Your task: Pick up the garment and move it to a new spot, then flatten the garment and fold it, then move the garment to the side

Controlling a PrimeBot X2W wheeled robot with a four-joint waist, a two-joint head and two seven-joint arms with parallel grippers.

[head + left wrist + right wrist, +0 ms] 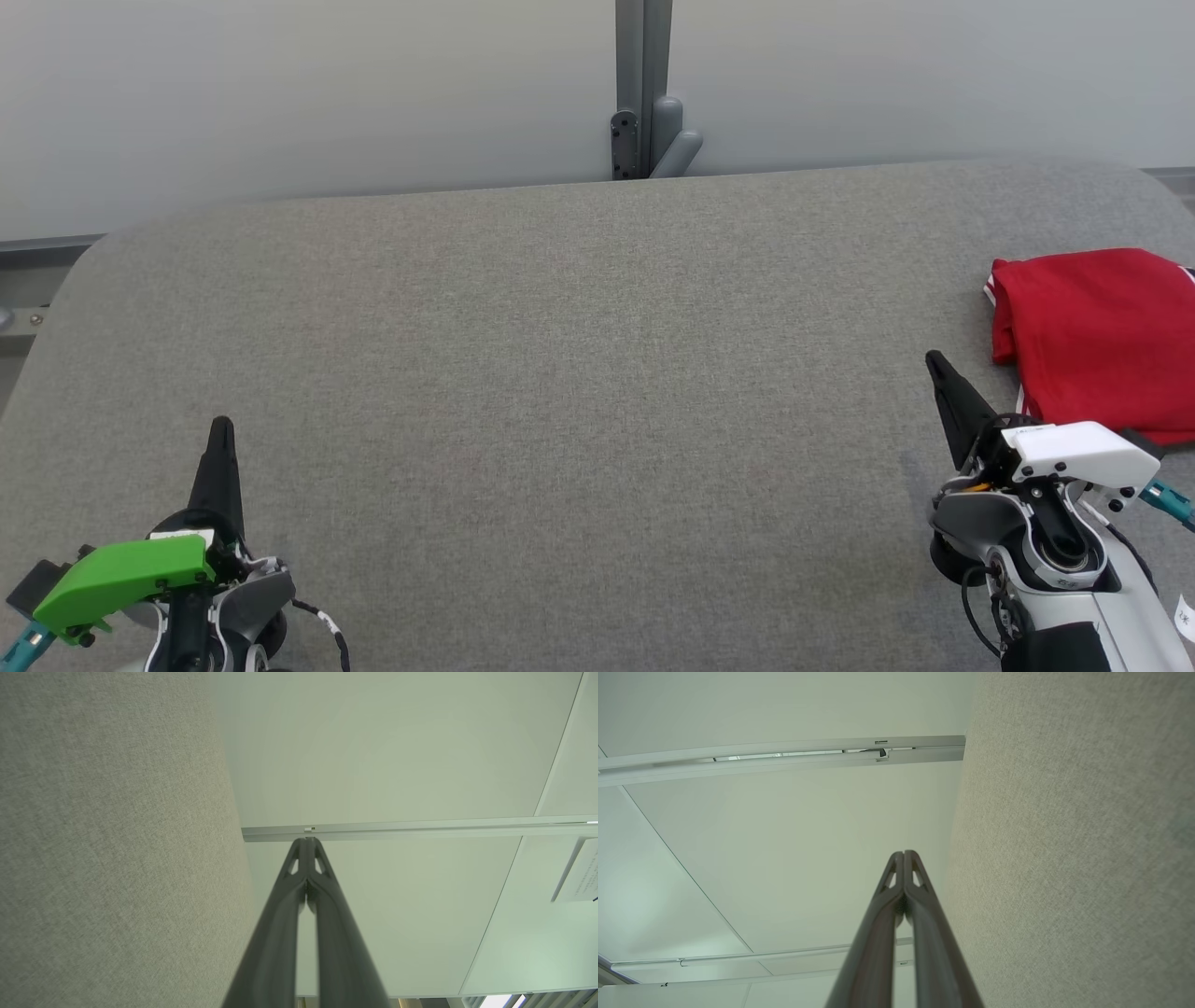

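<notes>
The grey padded table (560, 355) is stretching wide before a pale wall. At the table's near edge the left gripper (222, 427) and right gripper (935, 362) are pointing forward, each with its fingers pressed together on nothing. Further along the table's right edge the red garment (1102, 336) is lying, seemingly folded. Being so close to that edge, it is risking a slide off should the right arm brush it. Beyond the table's far edge a grey post (642, 93) is standing.

Red garment (1097, 336), folded flat, white trim at edge, lying at table's far right side.
</notes>
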